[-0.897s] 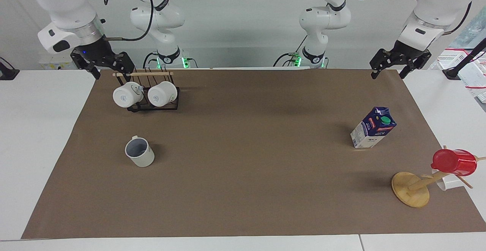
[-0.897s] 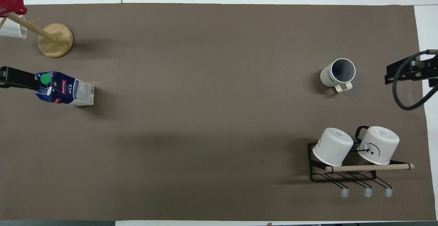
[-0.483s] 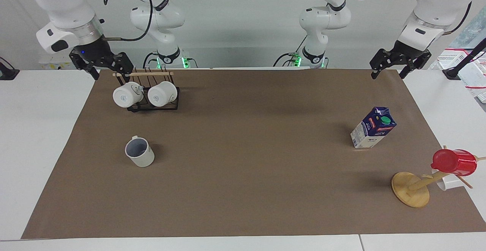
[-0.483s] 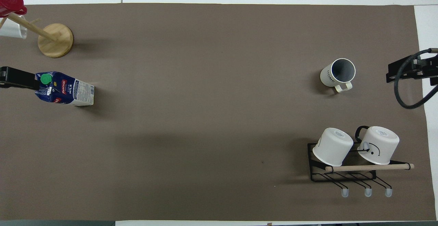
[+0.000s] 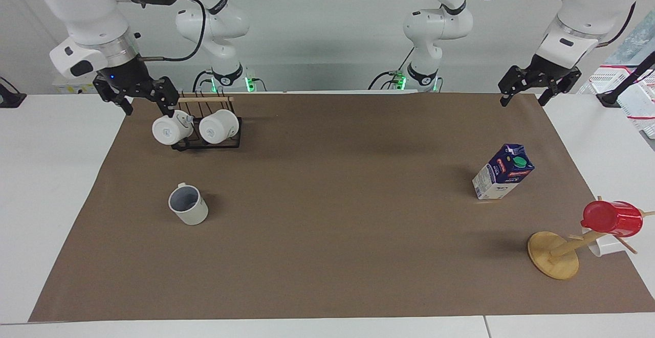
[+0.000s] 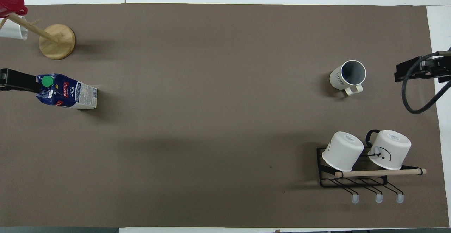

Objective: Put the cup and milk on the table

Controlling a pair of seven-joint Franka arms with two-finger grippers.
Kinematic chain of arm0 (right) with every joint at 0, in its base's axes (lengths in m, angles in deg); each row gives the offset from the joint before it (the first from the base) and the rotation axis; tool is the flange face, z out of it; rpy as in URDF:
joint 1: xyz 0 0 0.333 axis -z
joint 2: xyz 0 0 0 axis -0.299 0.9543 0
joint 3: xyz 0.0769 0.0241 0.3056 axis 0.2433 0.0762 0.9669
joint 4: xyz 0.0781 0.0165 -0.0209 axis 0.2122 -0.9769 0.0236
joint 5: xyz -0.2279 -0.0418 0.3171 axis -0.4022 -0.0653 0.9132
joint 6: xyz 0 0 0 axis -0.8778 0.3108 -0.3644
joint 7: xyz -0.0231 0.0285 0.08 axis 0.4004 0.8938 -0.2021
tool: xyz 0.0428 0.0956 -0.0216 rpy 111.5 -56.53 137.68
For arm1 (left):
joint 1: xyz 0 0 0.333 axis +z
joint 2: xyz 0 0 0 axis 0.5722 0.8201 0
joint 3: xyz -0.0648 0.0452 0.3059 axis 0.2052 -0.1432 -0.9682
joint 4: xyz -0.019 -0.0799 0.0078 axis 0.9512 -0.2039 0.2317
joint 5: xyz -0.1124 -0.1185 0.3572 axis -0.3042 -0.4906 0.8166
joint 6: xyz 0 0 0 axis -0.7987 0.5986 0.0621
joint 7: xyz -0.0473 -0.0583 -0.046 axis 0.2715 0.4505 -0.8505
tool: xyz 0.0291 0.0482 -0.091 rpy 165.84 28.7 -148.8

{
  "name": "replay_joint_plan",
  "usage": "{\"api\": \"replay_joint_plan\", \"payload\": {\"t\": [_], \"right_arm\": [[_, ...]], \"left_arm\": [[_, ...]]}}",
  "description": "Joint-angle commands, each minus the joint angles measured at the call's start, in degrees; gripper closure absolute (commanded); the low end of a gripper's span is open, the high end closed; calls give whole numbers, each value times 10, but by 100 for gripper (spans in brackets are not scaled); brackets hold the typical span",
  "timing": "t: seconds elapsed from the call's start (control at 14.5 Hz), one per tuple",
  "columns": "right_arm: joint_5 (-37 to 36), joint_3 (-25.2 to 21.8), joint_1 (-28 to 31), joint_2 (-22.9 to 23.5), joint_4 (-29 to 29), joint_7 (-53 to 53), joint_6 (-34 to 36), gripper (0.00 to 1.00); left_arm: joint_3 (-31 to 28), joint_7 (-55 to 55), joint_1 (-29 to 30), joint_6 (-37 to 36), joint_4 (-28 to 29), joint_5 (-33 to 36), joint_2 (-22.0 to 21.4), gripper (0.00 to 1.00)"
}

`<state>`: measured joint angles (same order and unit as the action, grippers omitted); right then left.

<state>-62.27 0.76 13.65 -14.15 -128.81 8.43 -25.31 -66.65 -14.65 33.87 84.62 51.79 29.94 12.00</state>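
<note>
The off-white cup point(image 5: 188, 205) stands upright on the brown paper sheet of the table point(image 5: 327, 256), toward the right arm's end; it also shows in the overhead view point(image 6: 347, 76). The blue and white milk carton point(image 5: 503, 172) stands on the sheet toward the left arm's end, also in the overhead view point(image 6: 67, 91). My right gripper point(image 5: 146, 110) is open and empty, up in the air over the sheet's edge beside the mug rack. My left gripper point(image 5: 523, 103) is open and empty, raised over the sheet's corner at its own end.
A black wire rack point(image 5: 206, 143) with two white mugs point(image 5: 171, 129) stands near the right arm's base. A wooden mug tree point(image 5: 553, 254) with a red cup point(image 5: 613, 218) stands farther from the robots than the milk.
The right gripper has shifted a little beside the rack. The left arm, cup and milk have not moved.
</note>
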Motion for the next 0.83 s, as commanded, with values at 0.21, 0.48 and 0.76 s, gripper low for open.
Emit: {"api": "replay_joint_plan", "payload": {"t": [0.21,0.48,0.76], "right_arm": [[46,1,48,49,-58,-175,-152,0],[51,1,58,98,-105,-234,-271,0],[59,3,51,133,-161,-245,-374,0]], "left_arm": [[-1,-5,3,-15,14,-8,-16,0],[-1,-8,2,-9,14,-8,-16,0],[-1,1,21,-1,17,-8,-16,0]]}}
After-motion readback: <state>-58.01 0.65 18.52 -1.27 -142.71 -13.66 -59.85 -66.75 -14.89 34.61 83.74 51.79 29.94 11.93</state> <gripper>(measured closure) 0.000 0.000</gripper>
